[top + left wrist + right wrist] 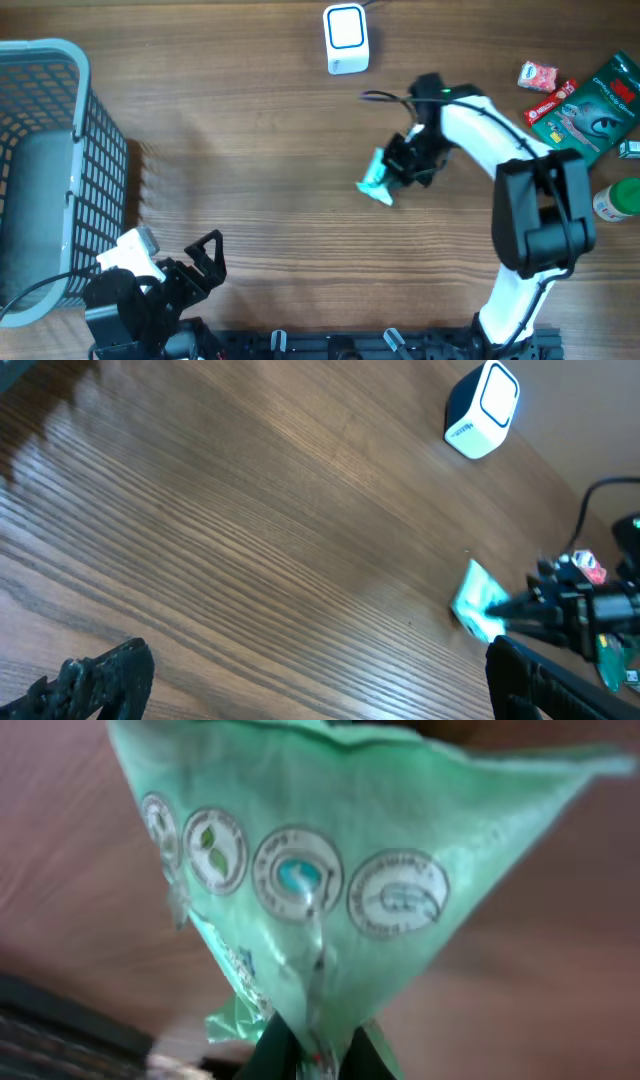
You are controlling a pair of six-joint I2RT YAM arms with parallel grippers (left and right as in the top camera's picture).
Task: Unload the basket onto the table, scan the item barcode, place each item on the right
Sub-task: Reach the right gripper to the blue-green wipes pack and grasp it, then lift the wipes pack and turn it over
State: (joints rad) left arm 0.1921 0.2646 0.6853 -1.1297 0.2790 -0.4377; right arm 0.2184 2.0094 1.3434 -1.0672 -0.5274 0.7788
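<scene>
So up close on the right wrist view it's basically all packet [320,870]: thin, crinkly green film that's a bit glossy, with a row of four round printed badges across it. It fans out into a rough triangle from the spot where it's pinched. The right tool [318,1055] is clenched on that narrow end, dark fingers either side of the film. From overhead the packet sits around the middle of the desk [250,130], slightly right. Can't tell if it's touching the wood or just off it.

The desk is brown wood with long straight grain lines. On the far side, well apart from the packet, is the scanner [346,38], a small white rounded box with a blue-edged face. The far left has a grey plastic basket [105,170] with grid walls. The left tool [205,258] is near left, released, fingers spread wide with nothing in them.

Off on the right edge are a red sachet [538,75], a flat green pack [590,110] and a green-capped bottle [620,200].
</scene>
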